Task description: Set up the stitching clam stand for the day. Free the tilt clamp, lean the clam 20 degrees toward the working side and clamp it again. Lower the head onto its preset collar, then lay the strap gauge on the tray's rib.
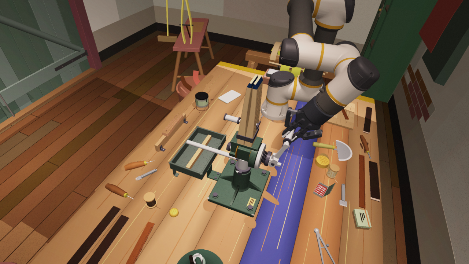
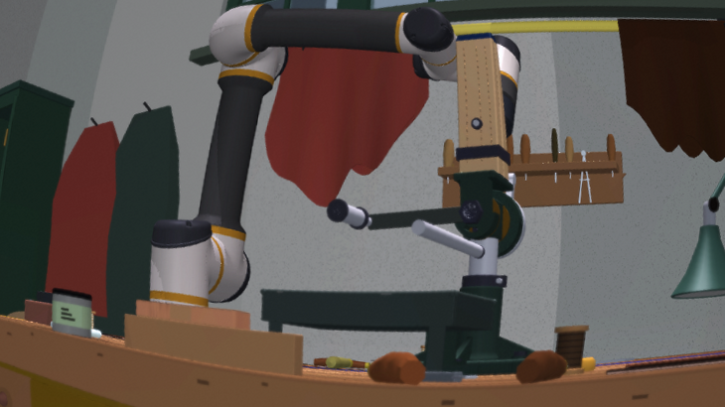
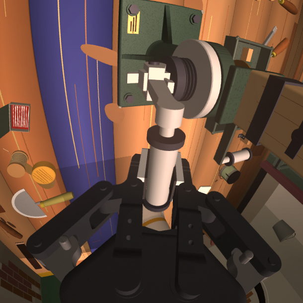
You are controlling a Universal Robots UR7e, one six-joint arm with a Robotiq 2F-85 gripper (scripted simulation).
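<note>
The tilt clamp lever (image 1: pixel 280 151) (image 3: pixel 162 158) is a pale cylindrical handle that sticks out from the threaded clamp hub (image 3: pixel 181 75) on the right side of the green stand head. The wooden clam (image 1: pixel 251 106) (image 2: pixel 481 104) rises from the head, leaning slightly. The head sits on a grey post above a dark collar (image 2: pixel 483 280) and a green base plate (image 1: pixel 239 188). A green tray (image 1: pixel 198 151) with a wooden rib lies left of the stand, and a long pale bar reaches over it. The strap gauge (image 1: pixel 170 131) lies on the bench beyond the tray. My gripper (image 1: pixel 288 136) (image 3: pixel 161 183) is closed around the lever's handle.
A purple mat (image 1: pixel 282 197) runs along the bench right of the stand, with a round knife (image 1: pixel 341 149), thread spools and a needle box beyond it. Awls, leather strips and a jar (image 1: pixel 201 98) lie scattered on the left of the bench.
</note>
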